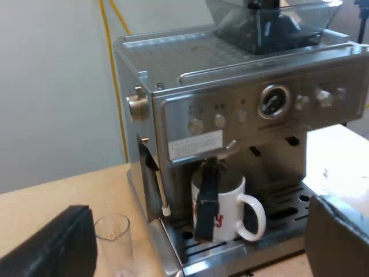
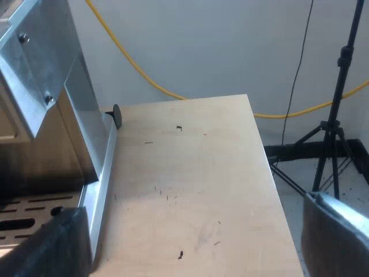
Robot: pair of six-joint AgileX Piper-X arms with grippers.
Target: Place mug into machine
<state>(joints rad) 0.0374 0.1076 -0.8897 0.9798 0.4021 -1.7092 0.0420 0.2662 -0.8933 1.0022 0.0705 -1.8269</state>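
A white mug point(image 1: 230, 205) with red lettering stands upright on the drip tray point(image 1: 288, 210) of the espresso machine point(image 1: 242, 109), under its front. A dark handle point(image 1: 207, 196) reaches out from the machine's front and covers part of the mug. My left gripper point(image 1: 199, 242) is open and empty, a short way back from the machine and facing the mug. My right gripper point(image 2: 190, 222) is open and empty over the wooden table point(image 2: 190, 167), beside the machine's side panel point(image 2: 81, 109).
A clear measuring glass point(image 1: 113, 236) stands on the table close to one left finger point(image 1: 55, 245). The bean hopper point(image 1: 271, 20) sits on the machine's top. A yellow cable point(image 2: 138, 72) runs along the wall, and a black stand point(image 2: 334, 115) is on the floor past the table's edge.
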